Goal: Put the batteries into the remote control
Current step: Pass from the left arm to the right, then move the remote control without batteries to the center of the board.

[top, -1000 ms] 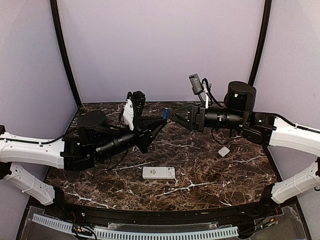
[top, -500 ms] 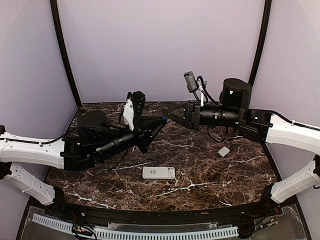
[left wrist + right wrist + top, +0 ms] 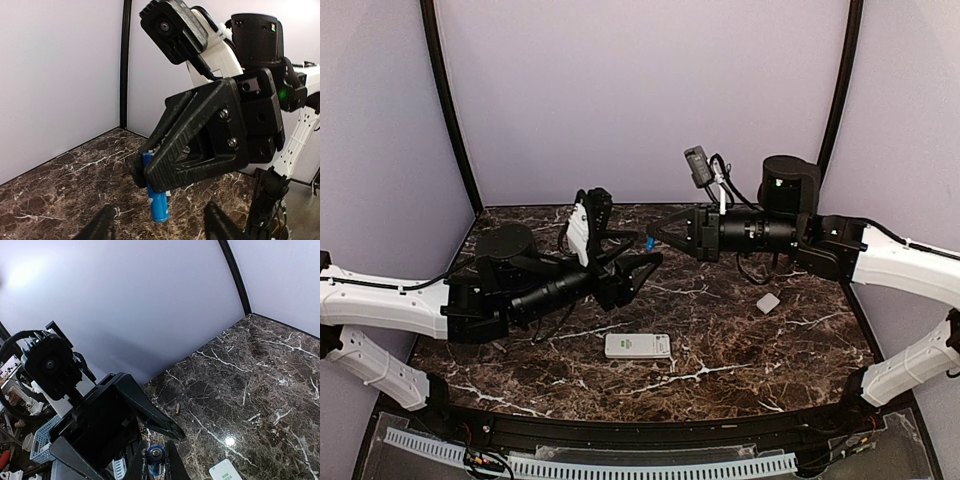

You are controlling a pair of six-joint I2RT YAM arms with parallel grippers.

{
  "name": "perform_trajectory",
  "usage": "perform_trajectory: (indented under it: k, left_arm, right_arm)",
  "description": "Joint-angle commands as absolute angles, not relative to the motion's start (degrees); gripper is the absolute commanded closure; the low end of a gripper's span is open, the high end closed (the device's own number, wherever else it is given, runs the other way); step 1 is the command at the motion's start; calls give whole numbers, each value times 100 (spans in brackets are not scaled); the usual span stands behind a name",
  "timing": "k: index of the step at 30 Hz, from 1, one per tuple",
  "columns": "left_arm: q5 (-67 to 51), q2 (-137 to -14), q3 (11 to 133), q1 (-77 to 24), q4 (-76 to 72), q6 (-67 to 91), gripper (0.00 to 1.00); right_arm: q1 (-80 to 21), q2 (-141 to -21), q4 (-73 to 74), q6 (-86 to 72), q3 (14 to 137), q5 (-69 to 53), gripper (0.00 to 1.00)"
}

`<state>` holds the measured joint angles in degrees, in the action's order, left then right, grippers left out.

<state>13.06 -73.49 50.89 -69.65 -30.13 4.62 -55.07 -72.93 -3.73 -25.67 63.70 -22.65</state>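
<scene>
I have the right gripper (image 3: 655, 236) closed narrow on one blue battery (image 3: 158, 202), pinching it near its upper end so that most of the cell hangs down past the fingertips. The left gripper (image 3: 635, 265) stands open and empty just under it, a finger to either side of the hanging cell and touching nothing. Both are up in the air over the table (image 3: 770, 350). The remote (image 3: 638, 346) lies flat on the table at six o'clock from the two grippers, well apart from them, and a small white piece (image 3: 768, 302) sits at two o'clock from the remote. I cannot tell from here whether the remote's battery bay faces up. My worry is the hold: a grip that high on a smooth round cell may let it swing or slip on the way down, and a drop onto hard stone means it rolls off. The left fingers are close enough to knock it. The remote is loose too, so pressing the cell in could shove it.
</scene>
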Motion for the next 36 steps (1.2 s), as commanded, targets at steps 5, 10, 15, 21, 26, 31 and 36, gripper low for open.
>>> perform_trajectory:
  k: [5, 10, 15, 21, 26, 31, 36]
  left_arm:
    - [1778, -6673, 4566, -6971, -2166, 62, 14]
    - [2099, -6452, 4625, -6843, -750, 159, 8]
    - [1885, -6684, 4875, -6494, 613, 419, 5]
    - [1093, -7182, 5038, -6309, 1288, 136, 1]
    - [415, -7596, 5039, -6136, 1285, -194, 1]
    - [170, -7992, 4735, -6135, 642, -735, 1]
    - [-274, -8235, 4617, -6135, 449, -1182, 1]
  right_arm:
    - [-5071, -7191, 971, -2793, 6713, -2203, 100]
    - [-4762, -7290, 1594, -3075, 6654, -2299, 100]
    - [-4744, -7435, 2466, -3192, 6614, -1491, 100]
    - [-4745, -7461, 2953, -3561, 6075, -1033, 100]
    - [-4746, -7416, 2827, -3960, 5380, -1198, 100]
    - [-4889, -7338, 2763, -4213, 4972, -1260, 100]
    - [-5047, -7371, 2680, -4155, 4812, -1309, 100]
